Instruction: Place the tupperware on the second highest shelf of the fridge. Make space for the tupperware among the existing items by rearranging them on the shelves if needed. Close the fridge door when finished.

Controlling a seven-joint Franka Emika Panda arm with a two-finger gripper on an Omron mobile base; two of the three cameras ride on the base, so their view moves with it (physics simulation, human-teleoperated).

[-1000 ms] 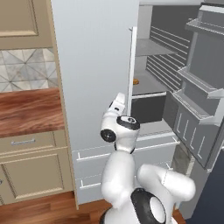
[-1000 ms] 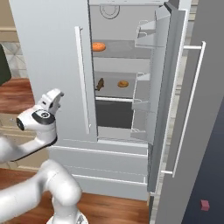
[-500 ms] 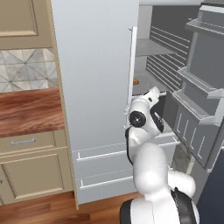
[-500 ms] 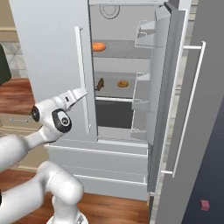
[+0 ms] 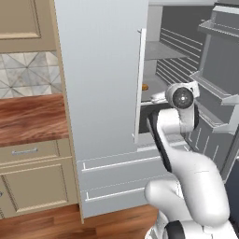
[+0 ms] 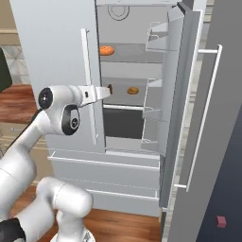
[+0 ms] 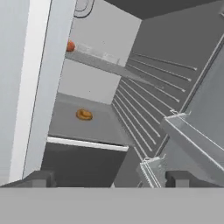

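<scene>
The fridge (image 6: 56, 52) is seen with its left door shut and its right door (image 6: 172, 104) swung wide open, the long bar handle (image 6: 90, 85) of the shut door standing upright along the door's inner edge. The tool (image 6: 105, 92) is held at the mouth of the open compartment, just at 3 o'clock of that handle in the right base view, and its jaws are spread wide apart with nothing between them. In the hand view the two dark fingertips (image 7: 37, 178) are seen far apart at the bottom edge, with open space between them.

The existing items are found on the shelves inside. A round orange-brown food (image 6: 107, 50) lies on an upper shelf (image 6: 137, 52), at 12 o'clock of the tool in the right base view. A second orange-brown piece (image 6: 133, 90) rests on the shelf below, at 3 o'clock of the tool and clear of it; the same piece (image 7: 84, 114) is seen on the grey shelf in the hand view. A small dark brown piece (image 6: 110, 88) sits just beside the tool tip in the right base view; whether they touch cannot be told. A dark drawer (image 7: 83, 166) lies below that shelf.

The tupperware cannot be located in these views. A wooden counter (image 5: 28, 116) over beige cabinets (image 5: 32, 186) stands at 9 o'clock of the fridge in the left base view.
</scene>
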